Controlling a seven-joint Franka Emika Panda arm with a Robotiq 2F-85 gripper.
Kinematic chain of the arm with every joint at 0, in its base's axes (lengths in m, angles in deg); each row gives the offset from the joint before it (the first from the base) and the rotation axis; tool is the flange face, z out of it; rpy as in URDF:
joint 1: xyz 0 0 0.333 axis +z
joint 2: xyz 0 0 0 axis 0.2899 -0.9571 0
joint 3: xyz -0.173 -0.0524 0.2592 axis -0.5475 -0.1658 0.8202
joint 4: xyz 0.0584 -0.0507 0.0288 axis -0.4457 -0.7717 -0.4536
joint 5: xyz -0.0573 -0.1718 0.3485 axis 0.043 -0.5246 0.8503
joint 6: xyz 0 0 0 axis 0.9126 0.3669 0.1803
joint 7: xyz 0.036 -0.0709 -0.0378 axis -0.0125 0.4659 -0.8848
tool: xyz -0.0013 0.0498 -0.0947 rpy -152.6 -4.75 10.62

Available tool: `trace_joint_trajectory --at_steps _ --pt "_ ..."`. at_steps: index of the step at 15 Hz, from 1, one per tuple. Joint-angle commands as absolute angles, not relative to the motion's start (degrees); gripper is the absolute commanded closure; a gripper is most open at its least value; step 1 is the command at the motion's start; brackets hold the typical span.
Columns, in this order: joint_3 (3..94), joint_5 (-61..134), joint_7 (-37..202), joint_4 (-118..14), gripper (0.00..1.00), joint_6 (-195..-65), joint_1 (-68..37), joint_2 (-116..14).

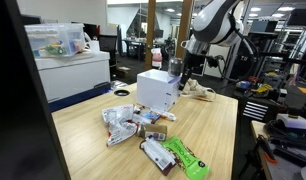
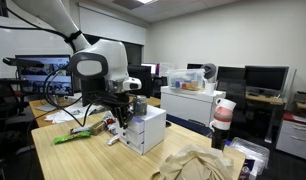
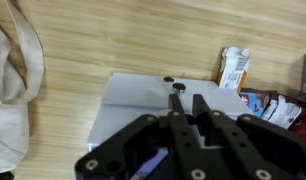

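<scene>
My gripper (image 3: 188,98) is at the drawer front of a small white chest (image 3: 143,100) that stands on the wooden table. Its fingers (image 3: 178,105) stand almost together, with only a thin slit between them. A purple-blue strip of the chest shows low behind the fingers; most of it is hidden. In both exterior views the gripper (image 1: 180,72) (image 2: 121,112) sits at the chest's (image 1: 156,90) (image 2: 145,128) front. Two small black knobs stick out from the drawer fronts just past the fingertips.
Several snack packets (image 1: 123,125) and a green packet (image 1: 183,155) lie on the table in front of the chest. More packets (image 3: 233,68) lie beside the chest. A beige cloth (image 3: 13,80) (image 2: 193,165) lies on the table's other side. Desks and monitors surround the table.
</scene>
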State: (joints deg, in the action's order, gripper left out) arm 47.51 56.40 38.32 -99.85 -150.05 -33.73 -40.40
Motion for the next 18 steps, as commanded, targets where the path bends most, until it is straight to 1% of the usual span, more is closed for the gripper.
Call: trace_joint_trajectory --at_steps 1,2,5,7,8,11,18 --pt "46.2 54.32 38.97 -102.31 0.72 -151.14 -32.2 -40.14" --pt "45.91 53.75 39.31 -102.18 0.57 -151.11 -32.02 -40.27" --pt "45.53 53.39 39.76 -102.25 0.4 -150.58 -32.14 -41.26" --pt "45.29 53.55 39.72 -101.99 0.27 -150.28 -32.4 -41.61" --pt "45.14 53.75 39.55 -101.73 0.18 -150.11 -32.56 -41.63" --pt "44.54 53.89 39.77 -101.06 0.0 -149.45 -32.77 -40.77" --pt "44.49 53.71 40.86 -98.66 0.0 -150.04 -32.15 -41.04"
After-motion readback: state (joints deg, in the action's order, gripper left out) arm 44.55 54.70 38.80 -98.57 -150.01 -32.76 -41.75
